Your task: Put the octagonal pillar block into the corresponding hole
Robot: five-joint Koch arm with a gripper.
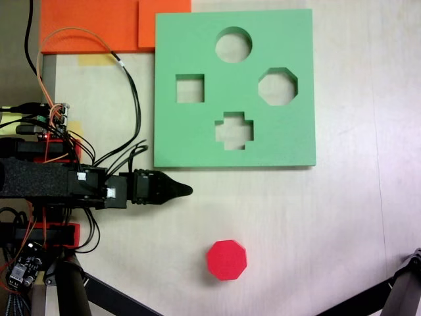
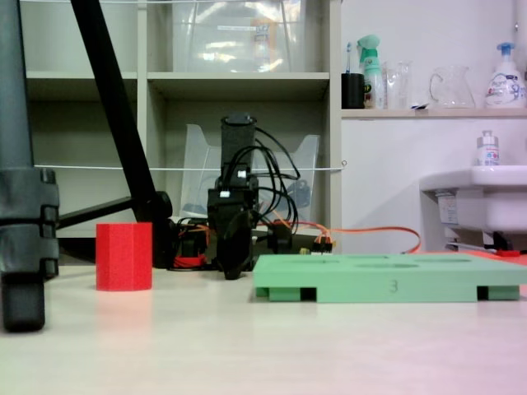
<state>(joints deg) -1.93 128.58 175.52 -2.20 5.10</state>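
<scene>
Since the octagonal pillar block (image 2: 123, 256) stands upright on the bare table to the low camera's left, well apart from everything, it's an easy target. Looks like light foam: soft, grippy, will squash if pinched hard, so take it across two opposite flat sides, mid-height. Behind it, the gripper (image 1: 186, 190) hangs just off the green board's (image 1: 197, 141) near edge, empty; jaws appear together at a single tip, can't tell for sure. Nearer the low camera, the corresponding hole (image 1: 277, 86) is empty, beside the round cutout (image 1: 233, 45).
</scene>
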